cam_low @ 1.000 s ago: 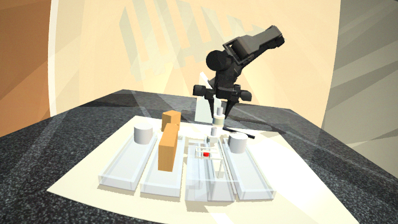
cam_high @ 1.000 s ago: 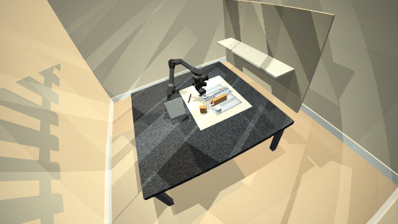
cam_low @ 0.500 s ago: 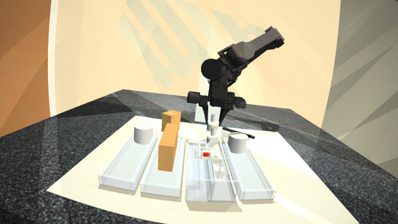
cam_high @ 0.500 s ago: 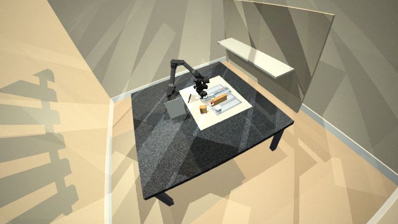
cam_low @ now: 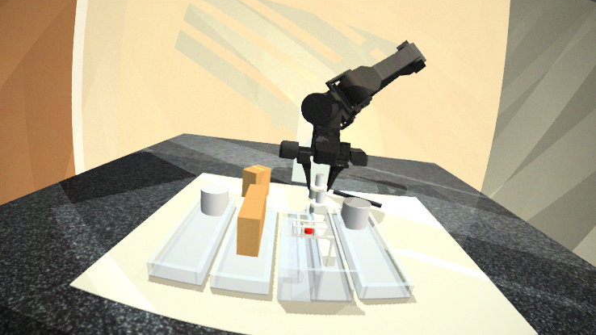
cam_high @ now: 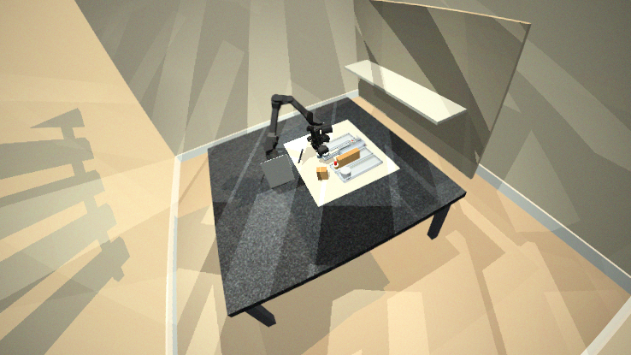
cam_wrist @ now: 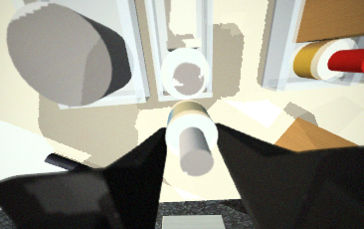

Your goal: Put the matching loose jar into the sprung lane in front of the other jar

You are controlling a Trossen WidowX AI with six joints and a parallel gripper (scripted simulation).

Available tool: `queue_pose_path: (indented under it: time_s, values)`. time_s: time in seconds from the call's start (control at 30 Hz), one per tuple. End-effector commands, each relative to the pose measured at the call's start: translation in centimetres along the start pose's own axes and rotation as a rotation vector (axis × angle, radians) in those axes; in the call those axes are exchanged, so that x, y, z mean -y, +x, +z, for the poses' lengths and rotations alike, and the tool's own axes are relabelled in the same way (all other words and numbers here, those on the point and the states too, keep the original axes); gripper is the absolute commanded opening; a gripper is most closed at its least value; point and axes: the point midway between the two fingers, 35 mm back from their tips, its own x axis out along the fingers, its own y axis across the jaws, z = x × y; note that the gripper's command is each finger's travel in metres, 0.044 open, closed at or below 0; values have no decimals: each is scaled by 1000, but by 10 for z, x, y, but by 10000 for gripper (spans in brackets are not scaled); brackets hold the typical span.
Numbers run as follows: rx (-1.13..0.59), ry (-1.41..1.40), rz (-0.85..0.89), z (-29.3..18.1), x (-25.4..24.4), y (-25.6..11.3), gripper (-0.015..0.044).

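My gripper is shut on a jar with a white top, a tan band and a grey knob; the held jar is upright and raised, just in front of the sprung lane. The lane jar, also white with a grey knob, stands at the lane's front end, right behind the low front stop. The held jar and the lane jar appear apart, with the held one higher. The pusher plate behind the lane jar is hard to make out. In the top view the arm hides both jars.
Grey cylinders stand at the fronts of the outer lanes. A red-knobbed jar and a long orange block occupy another lane. An orange box and black rod lie nearby.
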Motion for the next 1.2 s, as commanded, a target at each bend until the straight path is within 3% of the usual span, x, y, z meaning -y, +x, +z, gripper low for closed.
queue_pose_path:
  time_s: [0.0, 1.17]
  values:
    - [5, 2, 5, 4, -1, 0, 0]
    - [6, 2, 4, 18, -1, 1, 0]
